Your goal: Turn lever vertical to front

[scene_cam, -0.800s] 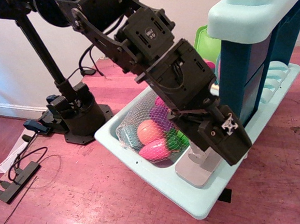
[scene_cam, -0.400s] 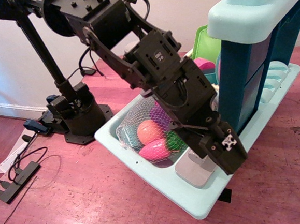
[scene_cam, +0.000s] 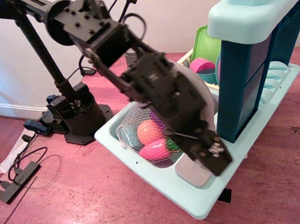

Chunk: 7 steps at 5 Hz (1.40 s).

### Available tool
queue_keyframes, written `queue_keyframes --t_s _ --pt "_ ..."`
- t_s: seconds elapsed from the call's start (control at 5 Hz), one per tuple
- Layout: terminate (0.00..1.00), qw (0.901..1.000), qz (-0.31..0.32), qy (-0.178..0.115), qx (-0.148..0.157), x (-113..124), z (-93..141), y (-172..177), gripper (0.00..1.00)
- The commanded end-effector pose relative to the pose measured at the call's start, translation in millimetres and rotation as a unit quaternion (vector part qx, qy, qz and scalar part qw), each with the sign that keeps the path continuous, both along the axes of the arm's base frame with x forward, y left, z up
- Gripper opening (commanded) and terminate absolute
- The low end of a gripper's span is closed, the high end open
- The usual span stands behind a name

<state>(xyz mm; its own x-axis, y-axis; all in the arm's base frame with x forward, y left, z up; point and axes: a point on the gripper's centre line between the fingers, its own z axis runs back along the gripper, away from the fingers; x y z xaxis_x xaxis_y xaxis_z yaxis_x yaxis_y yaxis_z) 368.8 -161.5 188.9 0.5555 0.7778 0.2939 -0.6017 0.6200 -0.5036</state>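
The arm has swung left and lower since the earlier frames, so its black hand (scene_cam: 212,158) now sits further left over the faucet base and shows motion blur. On the pink surface (scene_cam: 94,199) nearest the camera lies the pale mint toy sink unit (scene_cam: 198,201), with the flat grey faucet base (scene_cam: 193,174) at its front edge. The hand hangs directly over that base; whether its fingers are parted or closed cannot be made out, and the lever is hidden behind it. Just left, in the basin, lies a net bag of coloured plastic eggs (scene_cam: 144,136). Behind rises the blue and mint upper cabinet (scene_cam: 249,57), with a green plate (scene_cam: 205,44) and a pink bowl (scene_cam: 203,64) beside it. Farthest left stands the arm's black base (scene_cam: 77,115).
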Motion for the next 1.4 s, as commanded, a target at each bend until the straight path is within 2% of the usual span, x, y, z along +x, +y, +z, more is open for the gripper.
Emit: queue_keyframes --t_s 0.0,0.2,0.6,0.8,1.0,1.2 --pt "0.0 0.9992 0.006 -0.034 -0.019 -19.2 18.1 10.1 1.0" --pt "0.0 0.999 0.016 -0.033 -0.027 -36.8 4.8 16.7 1.0" --pt "0.0 0.9991 0.016 -0.022 -0.033 -47.3 -22.3 27.2 1.0" --pt "0.0 0.999 0.012 -0.007 -0.042 -58.6 -34.3 30.2 1.0" --pt "0.0 0.9991 0.026 -0.007 -0.031 -90.7 -25.0 33.9 1.0" --pt "0.0 0.9993 0.036 0.005 -0.008 -120.8 2.1 34.9 1.0"
